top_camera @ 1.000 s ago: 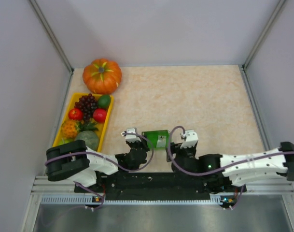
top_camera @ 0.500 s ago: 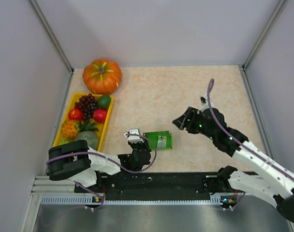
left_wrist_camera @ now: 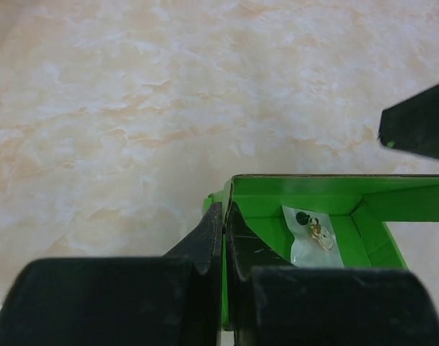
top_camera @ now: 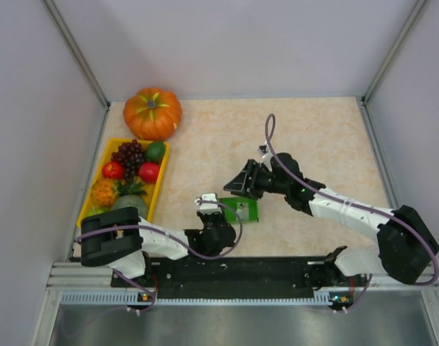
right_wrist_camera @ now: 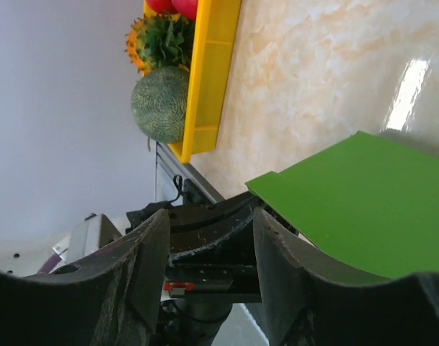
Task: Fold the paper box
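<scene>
The paper box (top_camera: 242, 210) is bright green card, partly folded into an open tray shape, lying near the table's front edge. My left gripper (top_camera: 218, 217) is shut on the box's left wall; in the left wrist view the jaws (left_wrist_camera: 225, 216) pinch that wall edge, and the box's inside (left_wrist_camera: 306, 198) holds a small clear bag (left_wrist_camera: 311, 236). My right gripper (top_camera: 237, 185) is open and hovers just behind the box, holding nothing. In the right wrist view its fingers (right_wrist_camera: 210, 216) stand wide apart, with a green panel (right_wrist_camera: 363, 202) to the right of them.
A yellow tray (top_camera: 161, 189) of fruit stands at the left, with an orange pumpkin (top_camera: 153, 112) behind it. The tray (right_wrist_camera: 205, 86) and a green melon (right_wrist_camera: 160, 104) show in the right wrist view. Walls close in the left, right and back sides.
My right arm has swung up from low beside the box at the near edge, out to the right and then in behind the box. The left gripper and box shifted slightly right.
</scene>
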`<action>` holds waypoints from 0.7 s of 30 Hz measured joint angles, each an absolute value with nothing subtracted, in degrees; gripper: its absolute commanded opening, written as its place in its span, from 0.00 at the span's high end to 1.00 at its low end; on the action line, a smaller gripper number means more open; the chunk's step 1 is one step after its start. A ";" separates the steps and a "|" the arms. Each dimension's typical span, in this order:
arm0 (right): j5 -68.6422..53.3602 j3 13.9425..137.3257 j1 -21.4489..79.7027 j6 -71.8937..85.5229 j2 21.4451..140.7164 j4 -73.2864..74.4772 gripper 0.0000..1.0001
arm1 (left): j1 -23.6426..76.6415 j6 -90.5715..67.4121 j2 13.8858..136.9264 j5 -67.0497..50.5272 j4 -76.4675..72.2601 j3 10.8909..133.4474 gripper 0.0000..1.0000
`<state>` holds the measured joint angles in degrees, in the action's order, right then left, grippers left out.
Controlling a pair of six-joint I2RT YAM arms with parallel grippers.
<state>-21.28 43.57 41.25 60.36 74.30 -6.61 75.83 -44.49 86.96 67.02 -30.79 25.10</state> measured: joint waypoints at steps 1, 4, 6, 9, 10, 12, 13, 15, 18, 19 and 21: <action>-21.47 42.13 41.58 61.45 74.32 -8.27 0.50 | 75.96 -44.62 87.18 67.33 -30.35 25.36 1.00; -21.52 38.02 42.65 64.12 74.54 -13.69 0.50 | 76.49 -45.12 87.74 68.45 -29.19 26.00 1.00; -21.45 35.62 43.46 65.47 75.02 -16.97 0.51 | 76.86 -45.56 87.83 68.88 -28.36 26.17 0.98; -21.23 32.03 44.69 67.75 75.64 -22.68 0.50 | 77.19 -46.06 87.90 68.90 -27.46 26.20 0.84; -21.10 30.89 45.01 68.36 75.77 -24.64 0.50 | 77.34 -46.19 87.90 68.79 -26.98 26.22 0.82; -20.69 29.21 45.28 69.06 76.03 -27.24 0.51 | 77.67 -46.35 87.94 67.59 -24.97 26.20 0.76; -20.32 28.38 45.25 69.32 76.29 -28.25 0.50 | 77.84 -46.39 88.16 66.87 -23.77 26.13 0.75; -19.31 26.68 45.25 70.04 76.69 -29.47 0.51 | 78.22 -46.35 88.60 65.78 -22.20 25.89 0.70; -18.15 24.47 45.28 71.18 76.79 -30.83 0.51 | 78.87 -46.33 88.66 64.14 -20.69 25.43 0.65; -17.65 23.57 45.28 71.48 76.79 -31.66 0.51 | 79.15 -46.33 88.66 63.40 -20.60 25.21 0.66; -17.04 22.04 45.25 72.10 76.79 -32.73 0.51 | 79.88 -45.56 88.33 62.61 -22.50 23.73 0.65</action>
<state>-17.04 22.04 45.25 72.10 76.79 -32.73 79.88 -45.56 88.33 62.61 -22.50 23.73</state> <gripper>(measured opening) 0.494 0.348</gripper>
